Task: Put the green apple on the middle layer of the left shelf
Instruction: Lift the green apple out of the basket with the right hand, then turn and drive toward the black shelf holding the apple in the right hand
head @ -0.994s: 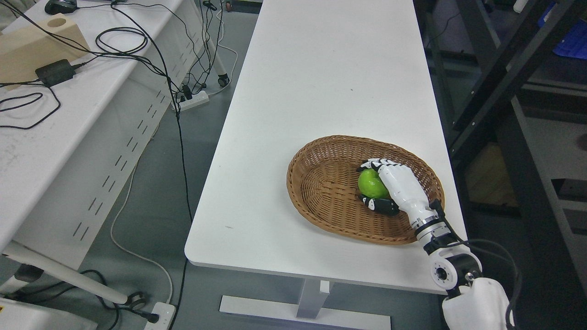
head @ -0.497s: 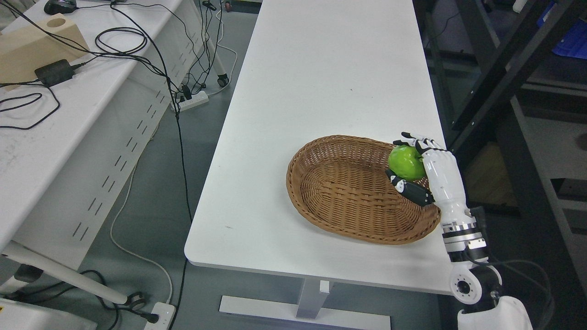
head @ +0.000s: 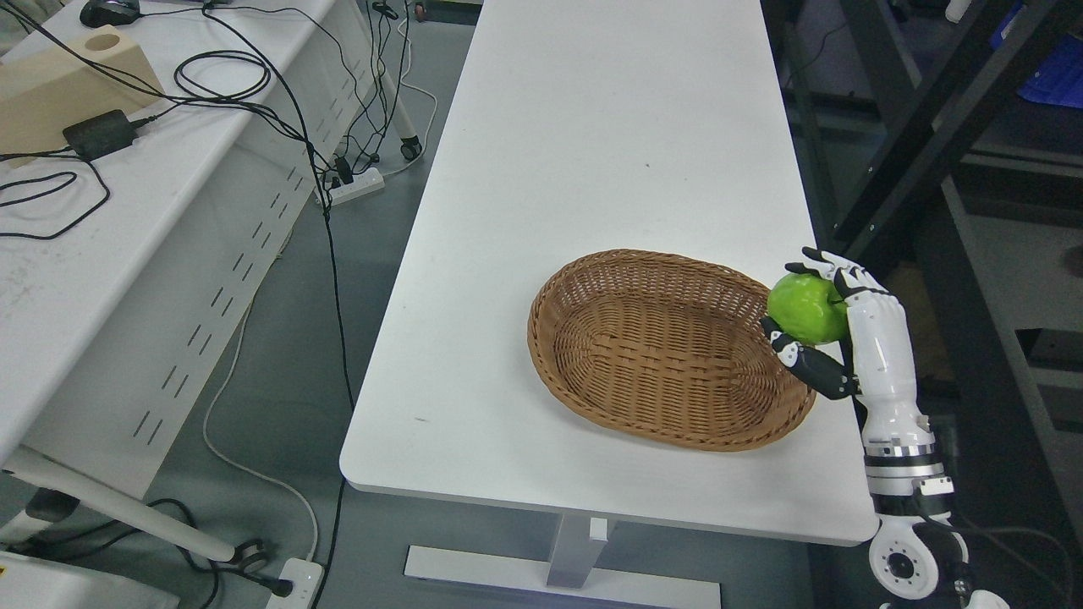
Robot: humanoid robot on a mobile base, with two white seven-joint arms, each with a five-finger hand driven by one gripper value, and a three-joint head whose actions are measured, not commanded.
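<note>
Our right hand grips the green apple, which over the last second we have lifted out of the wicker basket to hang past its right rim at the desk edge; the pick looks done, the carry to the shelf remains

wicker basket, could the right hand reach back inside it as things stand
Probably yes: the right hand sits just beside the wicker basket rim, nothing between them, but its fingers already grip the green apple.
</note>
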